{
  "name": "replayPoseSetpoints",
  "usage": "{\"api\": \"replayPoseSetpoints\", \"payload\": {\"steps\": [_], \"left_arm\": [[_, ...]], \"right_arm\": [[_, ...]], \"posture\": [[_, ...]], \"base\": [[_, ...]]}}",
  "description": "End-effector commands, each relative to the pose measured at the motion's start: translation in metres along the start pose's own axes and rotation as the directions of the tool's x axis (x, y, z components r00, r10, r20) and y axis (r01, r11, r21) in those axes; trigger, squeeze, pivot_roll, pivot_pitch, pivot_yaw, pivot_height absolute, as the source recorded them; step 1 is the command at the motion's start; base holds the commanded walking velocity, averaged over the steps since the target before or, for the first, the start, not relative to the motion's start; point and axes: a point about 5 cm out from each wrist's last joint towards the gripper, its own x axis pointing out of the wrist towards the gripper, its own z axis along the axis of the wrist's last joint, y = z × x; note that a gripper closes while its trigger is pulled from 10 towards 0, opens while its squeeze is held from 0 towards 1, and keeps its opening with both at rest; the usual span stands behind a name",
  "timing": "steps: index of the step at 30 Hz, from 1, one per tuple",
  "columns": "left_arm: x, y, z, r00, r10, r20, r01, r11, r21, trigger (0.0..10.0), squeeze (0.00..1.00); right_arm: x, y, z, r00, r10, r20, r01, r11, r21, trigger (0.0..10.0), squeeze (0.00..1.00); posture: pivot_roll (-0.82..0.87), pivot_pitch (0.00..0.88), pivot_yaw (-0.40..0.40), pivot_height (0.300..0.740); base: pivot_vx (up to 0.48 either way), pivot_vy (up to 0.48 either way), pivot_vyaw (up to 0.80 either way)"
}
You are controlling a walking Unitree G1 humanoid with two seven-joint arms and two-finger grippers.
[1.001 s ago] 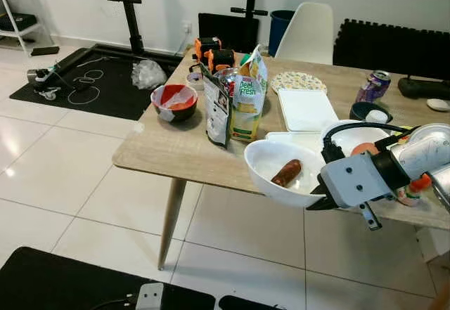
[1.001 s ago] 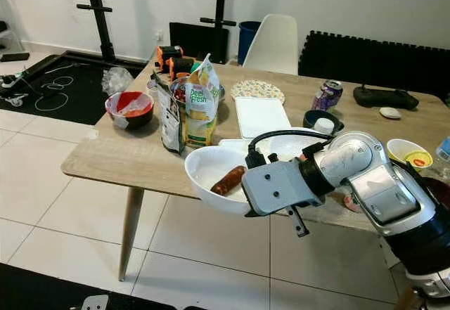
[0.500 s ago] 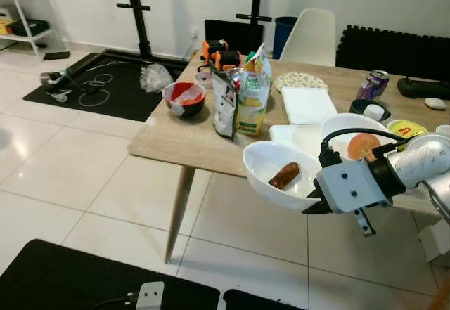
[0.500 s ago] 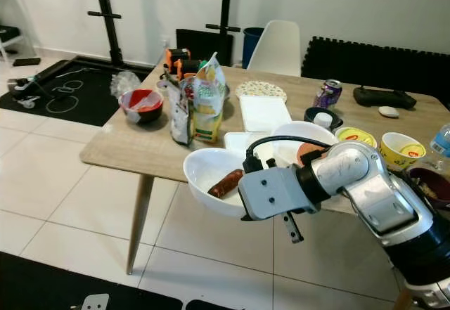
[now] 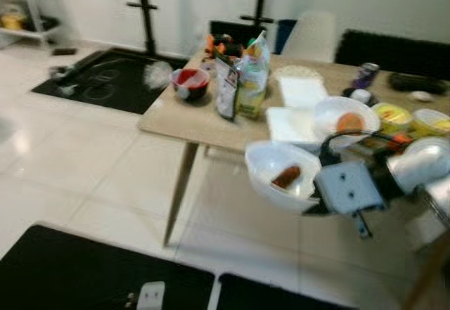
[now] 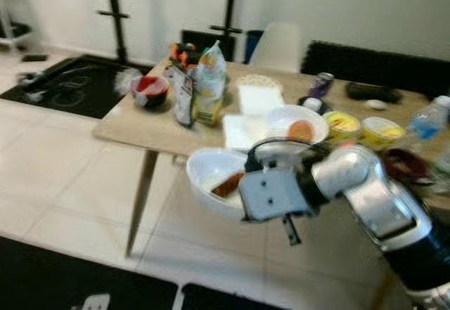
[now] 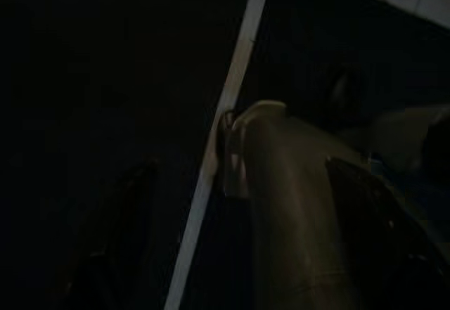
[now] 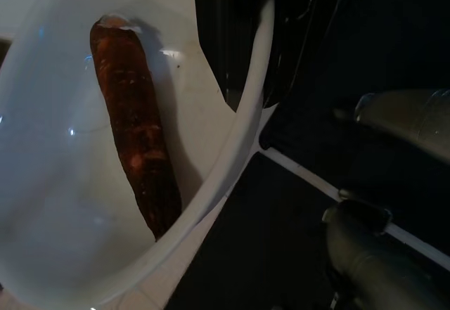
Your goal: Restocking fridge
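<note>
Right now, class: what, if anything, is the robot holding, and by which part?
The right end effector grips the white bowl by its rim; a sausage lies inside.

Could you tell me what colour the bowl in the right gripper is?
White bowl; right wrist view.

white bowl point(image 6: 214, 181) with sausage point(image 6: 227, 183), clamped by right gripper point(image 6: 247, 192), now hangs off the table point(image 6: 133, 127) edge, toward 6 o'clock.
</note>
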Motion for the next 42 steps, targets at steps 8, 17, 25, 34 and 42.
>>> {"api": "replayPoseSetpoints", "payload": {"steps": [8,17,25,34,42], "left_arm": [[-0.001,0.001,-0.007,1.0,0.009,-0.022,-0.009,1.0,-0.001,10.0,0.0],[-0.001,0.0,-0.006,1.0,0.005,-0.02,-0.005,1.0,-0.002,10.0,0.0],[-0.001,0.0,-0.006,1.0,0.003,-0.019,-0.003,1.0,0.005,10.0,0.0],[0.0,0.002,-0.002,1.0,0.005,-0.01,-0.005,1.0,0.012,10.0,0.0],[0.0,0.004,0.001,1.0,0.007,-0.005,-0.007,1.0,0.017,10.0,0.0]], "right_arm": [[0.009,0.0,-0.025,0.994,-0.078,-0.077,0.086,0.99,0.109,10.0,0.0],[0.031,0.026,-0.078,0.971,-0.113,-0.211,0.174,0.938,0.299,10.0,0.0],[0.054,0.078,-0.139,0.914,-0.09,-0.395,0.282,0.841,0.461,10.0,0.0],[0.083,0.139,-0.183,0.811,-0.161,-0.563,0.534,0.596,0.599,10.0,0.0],[0.104,0.206,-0.193,0.738,-0.03,-0.674,0.634,0.373,0.677,10.0,0.0]], "posture": [[-0.02,0.009,-0.064,0.74],[-0.02,0.008,-0.064,0.74],[-0.02,0.0,-0.065,0.74],[-0.01,0.0,-0.053,0.74],[-0.01,0.0,-0.048,0.74]], "base": [[0.0,0.0,0.0],[0.0,0.0,0.0],[0.0,0.0,0.0],[0.0,0.0,0.0],[0.0,0.0,0.0]]}}
